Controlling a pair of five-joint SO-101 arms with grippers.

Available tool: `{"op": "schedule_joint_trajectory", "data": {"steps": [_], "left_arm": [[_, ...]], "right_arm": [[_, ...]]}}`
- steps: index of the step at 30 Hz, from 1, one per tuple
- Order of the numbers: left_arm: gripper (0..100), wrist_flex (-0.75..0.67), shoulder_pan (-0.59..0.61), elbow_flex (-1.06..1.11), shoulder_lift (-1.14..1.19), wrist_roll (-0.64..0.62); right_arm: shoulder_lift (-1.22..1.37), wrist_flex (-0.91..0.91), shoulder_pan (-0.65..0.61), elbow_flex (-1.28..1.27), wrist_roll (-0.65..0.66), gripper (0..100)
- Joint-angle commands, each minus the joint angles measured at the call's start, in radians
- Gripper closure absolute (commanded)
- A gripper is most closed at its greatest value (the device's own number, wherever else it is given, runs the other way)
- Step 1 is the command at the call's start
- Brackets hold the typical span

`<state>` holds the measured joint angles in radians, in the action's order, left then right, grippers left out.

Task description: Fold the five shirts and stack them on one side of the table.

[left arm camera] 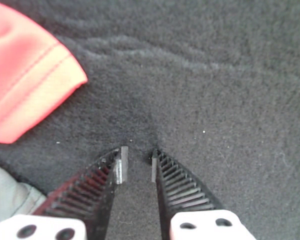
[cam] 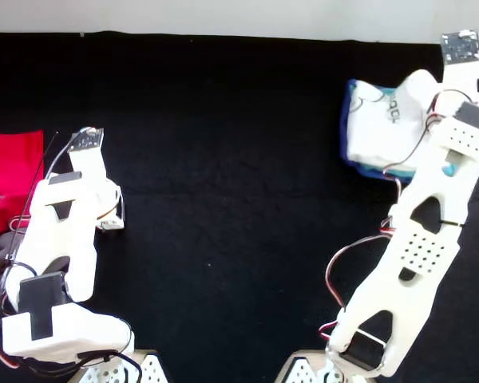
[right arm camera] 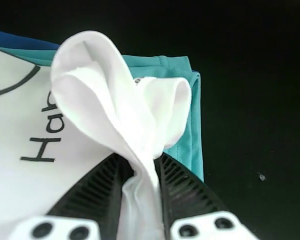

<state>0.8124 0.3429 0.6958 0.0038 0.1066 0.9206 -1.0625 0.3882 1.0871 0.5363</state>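
Right gripper (right arm camera: 142,172) is pinching the white shirt (right arm camera: 20,190) atop the teal shirt (right arm camera: 182,70)
Left gripper (left arm camera: 138,162) is resting slightly open near the red shirt (left arm camera: 20,75); the raised fold is needing laying flat, edges matched, before release.

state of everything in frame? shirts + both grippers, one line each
white shirt: top of stack, fold pinched up in right gripper
teal shirt: folded flat under it
blue shirt: lowest in stack, edges showing
red shirt: flat at table edge, unstacked
grey shirt: beside red, partly seen
left gripper: open, empty
right gripper: shut on white shirt
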Motion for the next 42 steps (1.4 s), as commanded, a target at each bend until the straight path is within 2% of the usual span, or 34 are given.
{"op": "schedule_joint_trajectory", "data": {"steps": [1, 7, 10, 12, 14, 20, 22, 27, 30, 36, 42], "left_arm": [[90, -0.021, 0.007, 0.005, 0.002, -0.011], [90, -0.021, 0.007, 0.005, 0.002, -0.011], [90, -0.021, 0.007, 0.005, 0.002, -0.011], [90, -0.021, 0.007, 0.005, 0.002, -0.011], [90, -0.021, 0.007, 0.005, 0.002, -0.011], [90, -0.021, 0.007, 0.005, 0.002, -0.011], [90, -0.021, 0.007, 0.005, 0.002, -0.011], [90, -0.021, 0.007, 0.005, 0.002, -0.011], [90, -0.021, 0.007, 0.005, 0.002, -0.011], [90, -0.021, 0.007, 0.005, 0.002, -0.011], [90, -0.021, 0.007, 0.005, 0.002, -0.011]], "right_arm": [[-0.001, 0.068, 0.019, 0.058, 0.02, 99.1], [0.005, 0.061, 0.028, 0.056, 0.017, 96.9], [-0.004, 0.021, 0.028, 0.059, 0.009, 84.6], [-0.019, -0.005, 0.025, 0.097, -0.04, 77.6], [-0.039, -0.015, 0.024, 0.148, -0.115, 75.6], [-0.054, -0.015, 0.01, 0.306, -0.339, 75.7], [-0.051, -0.016, -0.001, 0.311, -0.371, 76.7], [-0.051, 0.007, -0.01, 0.128, -0.319, 99.8], [-0.051, 0.067, -0.002, -0.025, -0.278, 96.7], [-0.051, 0.375, 0.042, -0.24, -0.276, 96.7], [-0.062, 0.404, 0.051, -0.255, -0.281, 96.2]]}}
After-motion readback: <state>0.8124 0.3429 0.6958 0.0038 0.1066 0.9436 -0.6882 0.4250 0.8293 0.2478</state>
